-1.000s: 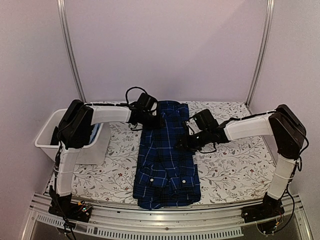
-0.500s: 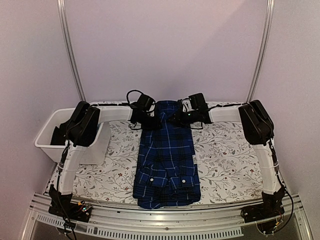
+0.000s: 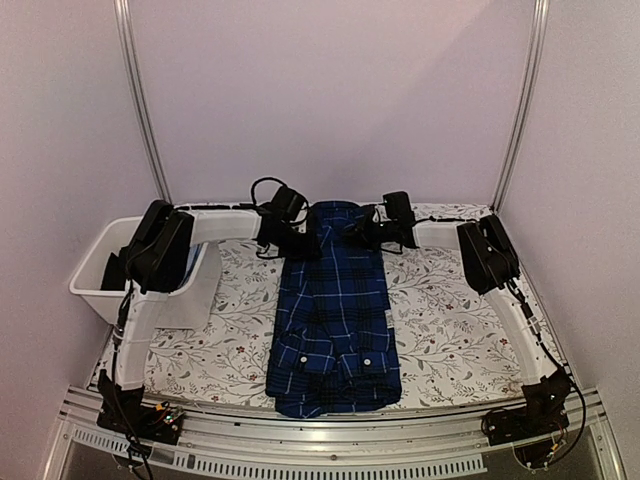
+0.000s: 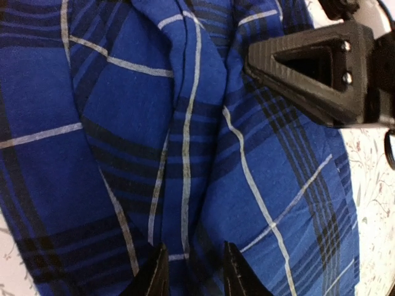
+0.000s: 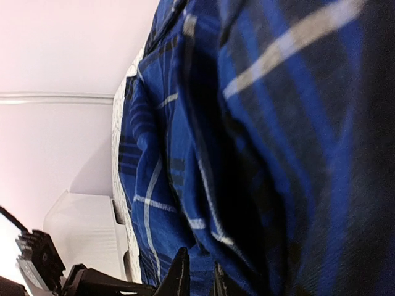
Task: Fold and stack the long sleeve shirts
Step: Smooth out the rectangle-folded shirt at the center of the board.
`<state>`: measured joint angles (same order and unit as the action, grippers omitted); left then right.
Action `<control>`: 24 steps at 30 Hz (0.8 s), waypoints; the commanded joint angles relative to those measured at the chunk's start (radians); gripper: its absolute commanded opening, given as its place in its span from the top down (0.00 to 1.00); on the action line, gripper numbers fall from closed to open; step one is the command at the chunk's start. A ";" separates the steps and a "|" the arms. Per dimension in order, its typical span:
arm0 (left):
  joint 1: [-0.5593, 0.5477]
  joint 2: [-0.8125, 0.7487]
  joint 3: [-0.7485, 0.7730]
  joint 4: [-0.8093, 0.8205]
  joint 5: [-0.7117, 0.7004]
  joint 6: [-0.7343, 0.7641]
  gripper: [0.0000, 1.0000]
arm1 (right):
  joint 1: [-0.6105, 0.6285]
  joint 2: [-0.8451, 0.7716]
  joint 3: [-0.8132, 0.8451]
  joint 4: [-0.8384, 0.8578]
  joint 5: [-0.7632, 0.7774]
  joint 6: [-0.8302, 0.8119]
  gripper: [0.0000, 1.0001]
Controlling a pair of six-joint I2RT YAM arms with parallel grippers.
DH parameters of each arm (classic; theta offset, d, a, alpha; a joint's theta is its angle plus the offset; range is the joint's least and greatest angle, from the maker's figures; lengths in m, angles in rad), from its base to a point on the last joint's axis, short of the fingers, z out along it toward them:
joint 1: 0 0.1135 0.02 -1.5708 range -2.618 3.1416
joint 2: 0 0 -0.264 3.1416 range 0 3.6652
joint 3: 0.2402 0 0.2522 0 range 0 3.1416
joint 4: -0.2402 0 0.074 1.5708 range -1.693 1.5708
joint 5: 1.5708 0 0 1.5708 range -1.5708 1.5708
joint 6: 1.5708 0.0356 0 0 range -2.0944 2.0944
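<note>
The navy plaid long sleeve shirt (image 3: 335,310) lies lengthwise on the middle of the table, folded into a narrow strip, with its cuffs and white buttons at the near end. My left gripper (image 3: 303,238) is at the shirt's far left corner. In the left wrist view (image 4: 194,280) its jaws are partly open over a ridge of plaid cloth (image 4: 185,154). My right gripper (image 3: 362,235) is at the far right corner. In the right wrist view (image 5: 199,280) its jaws are nearly closed on a fold of the shirt (image 5: 247,154). One of the right gripper's fingers (image 4: 308,68) shows opposite the left one.
A white bin (image 3: 100,275) stands at the table's left edge, with a bit of light-blue fabric (image 3: 192,262) inside. The bin's white side wall shows below its rim. The floral tablecloth (image 3: 460,330) covers the table, and metal posts stand at the back corners.
My right arm has swung from the shirt's right edge near the middle up to its far right corner. The left gripper has stayed at the far left corner. The shirt lies as before.
</note>
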<state>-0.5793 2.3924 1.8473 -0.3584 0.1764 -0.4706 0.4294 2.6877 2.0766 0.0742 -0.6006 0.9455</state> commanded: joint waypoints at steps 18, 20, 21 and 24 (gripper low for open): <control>-0.032 -0.104 -0.196 0.026 0.032 -0.045 0.70 | -0.035 0.009 0.127 -0.023 -0.071 -0.034 0.76; -0.027 -0.083 -0.177 0.015 0.031 -0.046 0.71 | -0.035 -0.018 0.128 -0.042 -0.084 -0.067 0.74; -0.026 -0.071 -0.152 0.000 0.029 -0.044 0.71 | -0.035 -0.033 0.127 -0.052 -0.092 -0.077 0.73; -0.027 -0.048 -0.120 -0.024 0.021 -0.042 0.71 | -0.035 -0.088 0.113 -0.102 -0.113 -0.119 0.70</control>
<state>-0.6136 2.3001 1.6810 -0.3374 0.2024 -0.5041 0.4026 2.7304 2.1830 0.0406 -0.6720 0.9089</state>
